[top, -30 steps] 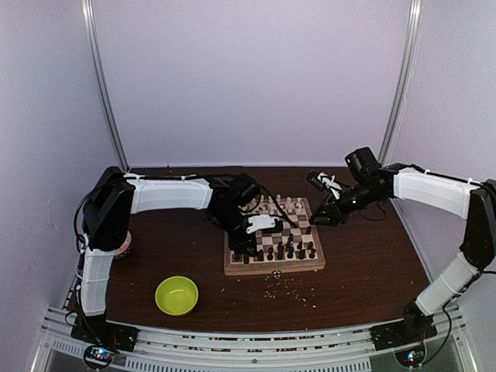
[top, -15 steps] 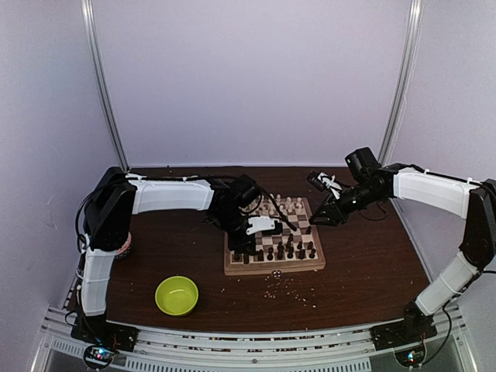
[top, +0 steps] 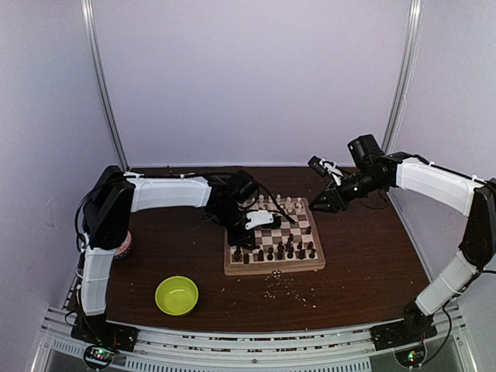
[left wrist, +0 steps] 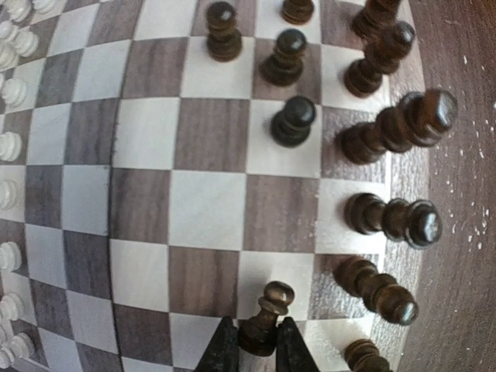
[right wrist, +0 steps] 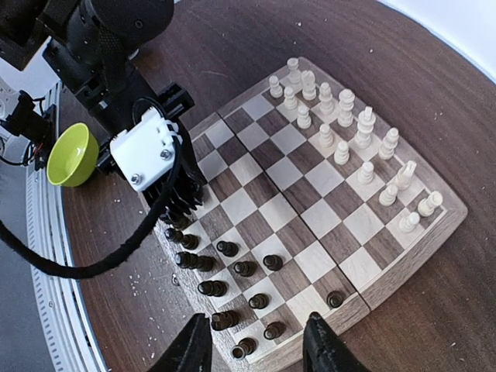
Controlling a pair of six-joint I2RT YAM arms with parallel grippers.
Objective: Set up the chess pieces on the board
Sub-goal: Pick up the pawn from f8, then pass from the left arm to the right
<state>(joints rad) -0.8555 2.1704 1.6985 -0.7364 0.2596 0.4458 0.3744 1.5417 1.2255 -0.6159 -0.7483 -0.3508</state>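
Well, the left gripper is clamped on a dark pawn, pinching its lower body at the left end of the dark side of the chessboard. The pawn is tipped at a slant, its long axis running straight out from between the fingers with the head clear of them. It is over a cream square in line with the other dark pawns. The dark back-rank pieces stand just beside it, toward the board's near edge. I can't tell whether its foot touches the wood. To my eye, what's left is to seat it and let go without nudging those neighbours. The right gripper hangs spread and empty by the board's right side, well apart, so the left arm is the nearer one.
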